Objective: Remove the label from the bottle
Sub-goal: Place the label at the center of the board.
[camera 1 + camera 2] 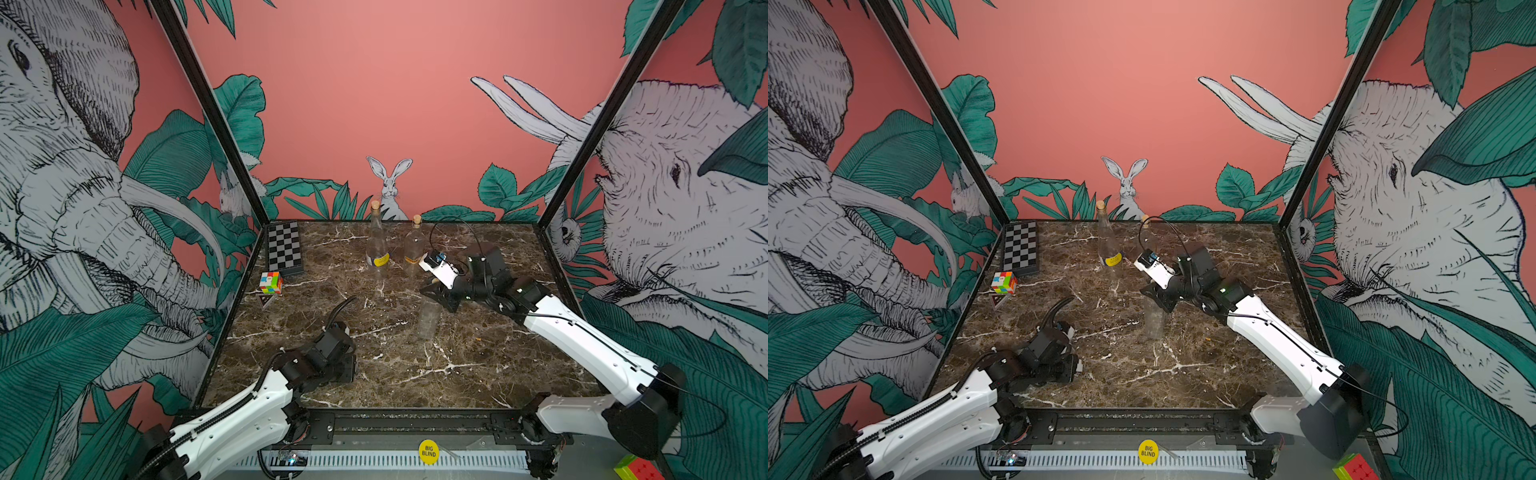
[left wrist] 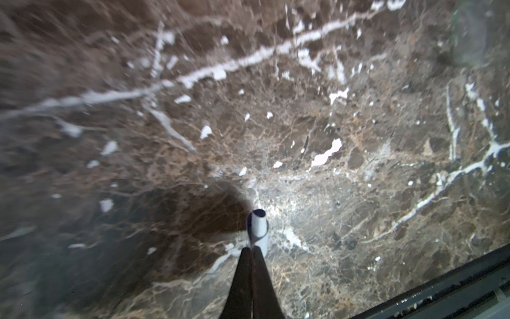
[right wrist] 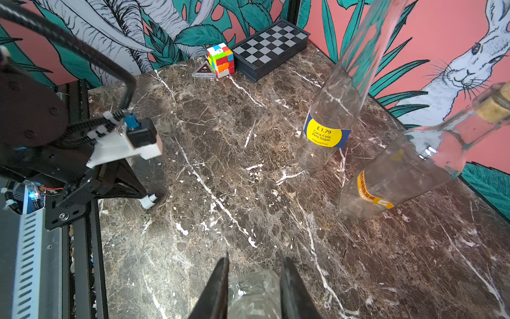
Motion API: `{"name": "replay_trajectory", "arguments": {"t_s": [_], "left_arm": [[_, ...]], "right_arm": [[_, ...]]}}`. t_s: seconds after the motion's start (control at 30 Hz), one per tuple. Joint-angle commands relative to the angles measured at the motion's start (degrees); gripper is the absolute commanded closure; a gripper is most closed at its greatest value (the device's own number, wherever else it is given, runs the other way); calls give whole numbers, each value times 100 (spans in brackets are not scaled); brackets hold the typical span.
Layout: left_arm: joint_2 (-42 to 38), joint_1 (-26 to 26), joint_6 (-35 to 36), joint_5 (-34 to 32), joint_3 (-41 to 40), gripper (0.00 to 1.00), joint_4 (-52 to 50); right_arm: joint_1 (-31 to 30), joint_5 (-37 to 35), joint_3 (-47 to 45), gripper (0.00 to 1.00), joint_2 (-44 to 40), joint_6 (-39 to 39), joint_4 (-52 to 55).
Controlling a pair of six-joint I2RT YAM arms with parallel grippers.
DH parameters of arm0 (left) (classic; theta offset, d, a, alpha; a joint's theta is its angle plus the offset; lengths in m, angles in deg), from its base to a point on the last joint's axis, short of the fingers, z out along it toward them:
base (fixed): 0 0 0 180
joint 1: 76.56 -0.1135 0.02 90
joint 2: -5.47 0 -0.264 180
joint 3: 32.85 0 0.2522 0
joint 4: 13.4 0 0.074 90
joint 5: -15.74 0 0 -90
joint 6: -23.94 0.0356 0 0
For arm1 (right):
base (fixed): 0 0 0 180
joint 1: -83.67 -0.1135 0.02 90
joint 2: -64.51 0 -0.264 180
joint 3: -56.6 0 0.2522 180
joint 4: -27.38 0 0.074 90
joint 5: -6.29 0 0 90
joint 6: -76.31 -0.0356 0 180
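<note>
A clear bottle [image 1: 429, 318] stands upright mid-table, seen in both top views, and its glass looks bare. My right gripper [image 3: 255, 259] is shut on the bottle [image 3: 254, 292], one finger on each side of its upper part. Near the table's front left, my left gripper [image 2: 251, 250] is shut on the label [image 2: 259, 226], a small white and blue strip curled into a roll. The roll pokes out past the fingertips just above the marble. The right wrist view shows that label [image 3: 149, 201] at the tip of the left gripper [image 3: 143, 194].
Two corked clear bottles stand at the back, one with a yellow price sticker [image 1: 377, 249], the other with an orange sticker [image 1: 413, 249]. A folded chessboard [image 1: 284, 248], a colour cube [image 1: 271, 282] and a small triangular token [image 3: 204, 70] sit at the back left.
</note>
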Motion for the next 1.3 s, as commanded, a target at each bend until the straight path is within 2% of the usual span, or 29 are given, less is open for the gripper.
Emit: {"name": "replay_trajectory", "arguments": {"t_s": [0.0, 0.13, 0.3, 0.57, 0.7, 1.03, 1.27], "left_arm": [[-325, 14, -132, -985, 375, 100, -824], [-76, 19, -302, -1618, 781, 100, -1634], [675, 88, -593, -1835, 1076, 100, -2209], [1280, 499, -905, -1537, 898, 100, -1351], [1533, 601, -628, -1152, 600, 100, -469], [1826, 610, -217, -762, 287, 100, 387], [1694, 612, -179, -697, 128, 73, 596]], "right_arm": [[-4, 111, -41, 100, -94, -13, -626], [2, 128, -80, 100, -86, -23, -719], [35, 133, -114, 100, -69, -40, -851], [110, 187, -123, 100, -45, -67, -969], [142, 212, -107, 100, -39, -67, -946], [168, 259, 35, 100, 84, -127, -927], [168, 273, 88, 100, 130, -178, -920]]}}
